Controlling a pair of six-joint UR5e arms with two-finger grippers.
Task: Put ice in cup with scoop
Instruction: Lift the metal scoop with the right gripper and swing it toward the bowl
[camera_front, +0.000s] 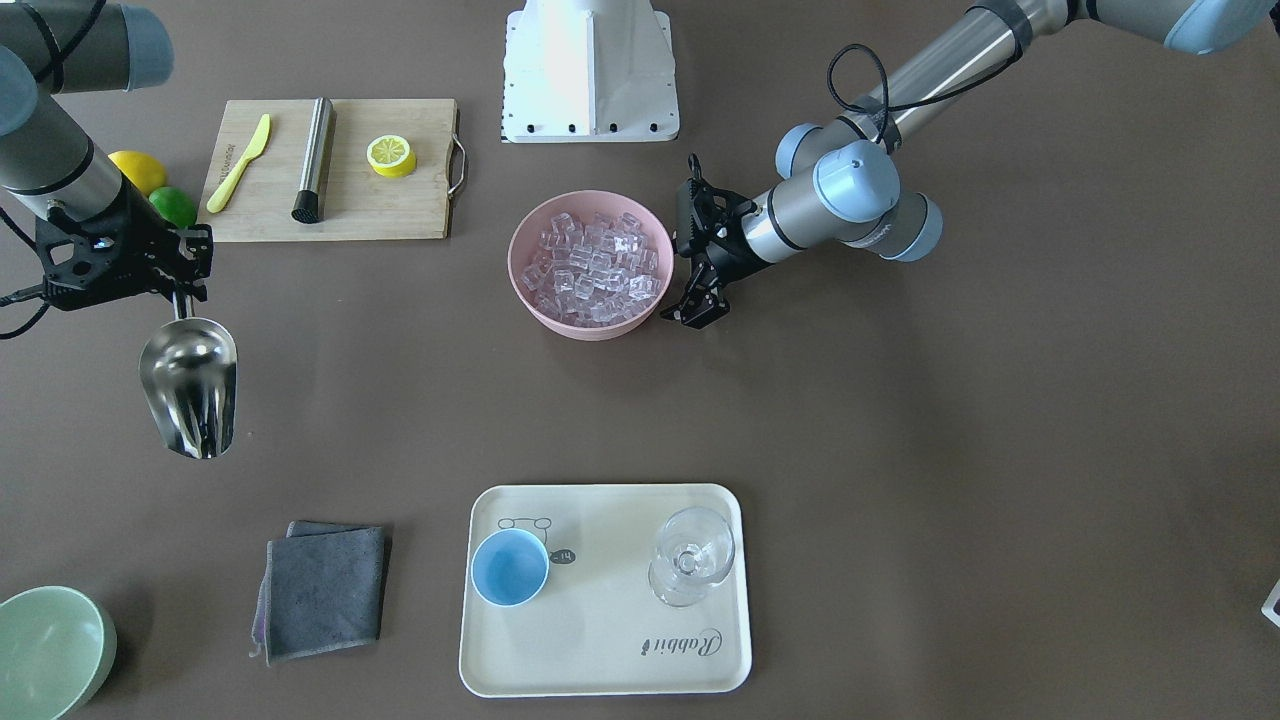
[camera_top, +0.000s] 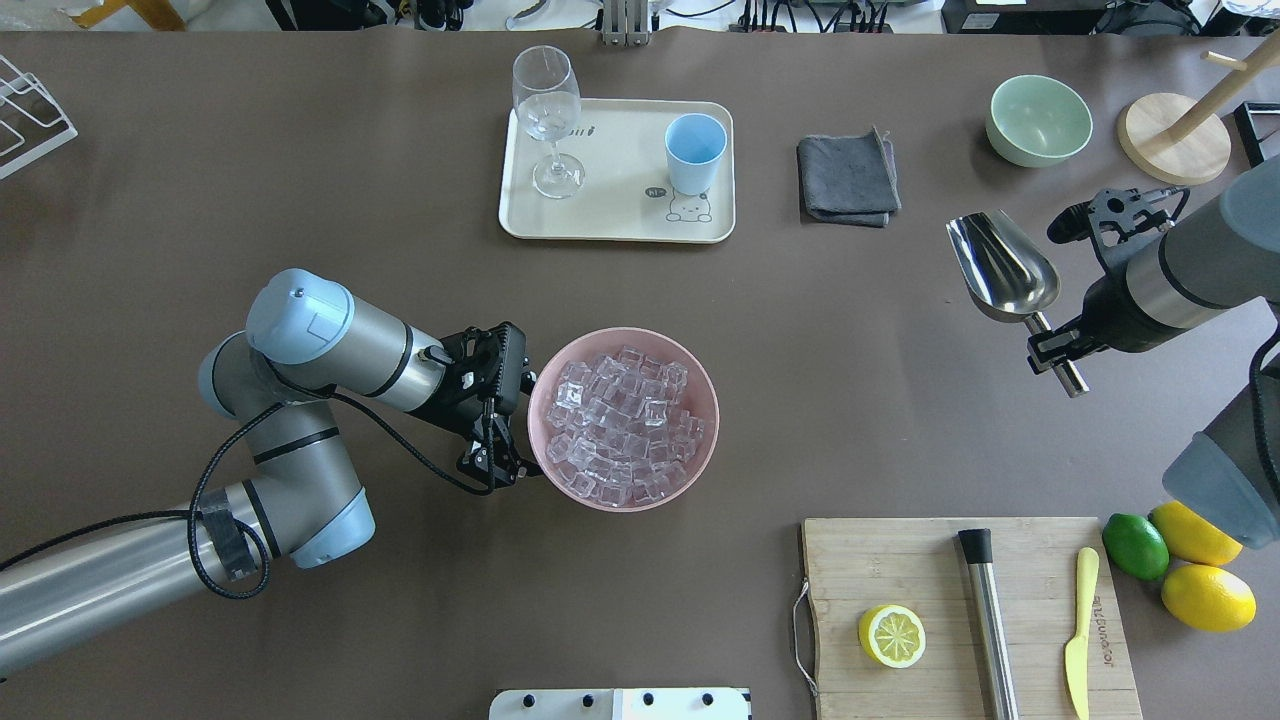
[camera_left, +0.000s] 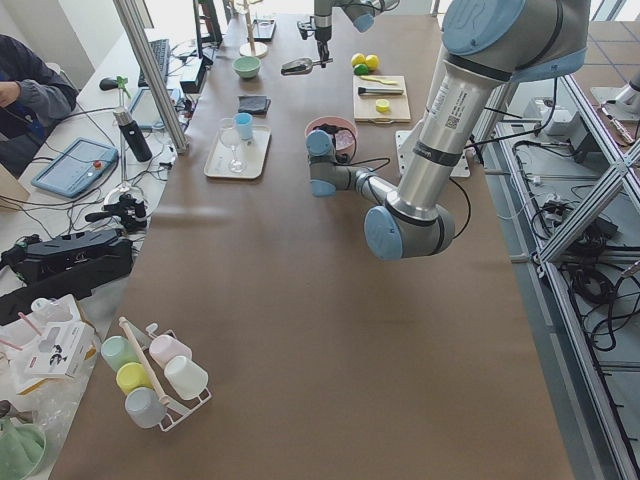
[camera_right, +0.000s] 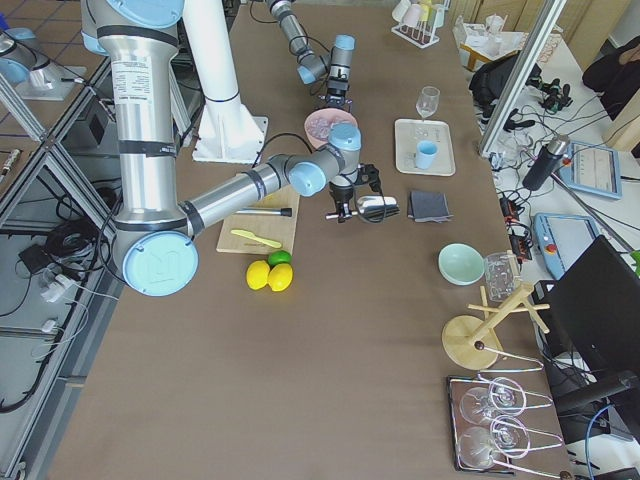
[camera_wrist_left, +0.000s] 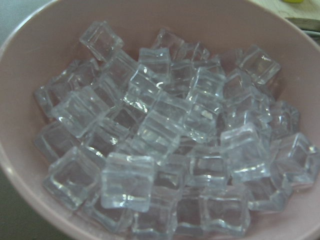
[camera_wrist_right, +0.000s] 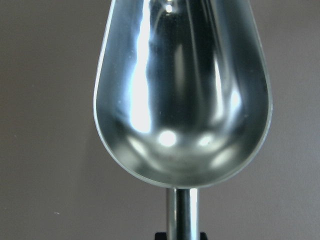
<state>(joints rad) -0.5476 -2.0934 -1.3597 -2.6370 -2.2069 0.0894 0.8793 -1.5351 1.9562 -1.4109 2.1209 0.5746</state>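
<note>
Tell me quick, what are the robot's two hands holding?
Left gripper: beside the pink bowl; the jaws are open and empty.
Right gripper: jaws shut on the scoop handle.

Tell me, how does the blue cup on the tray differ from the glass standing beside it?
The cup is solid light blue, while the glass is clear all the way through. The glass stands on a thin stem with a round foot; the cup has no stem and sits straight on its base. The glass also rises taller than the cup. Both stand upright on the cream tray, apart from each other, and both look empty.
</note>
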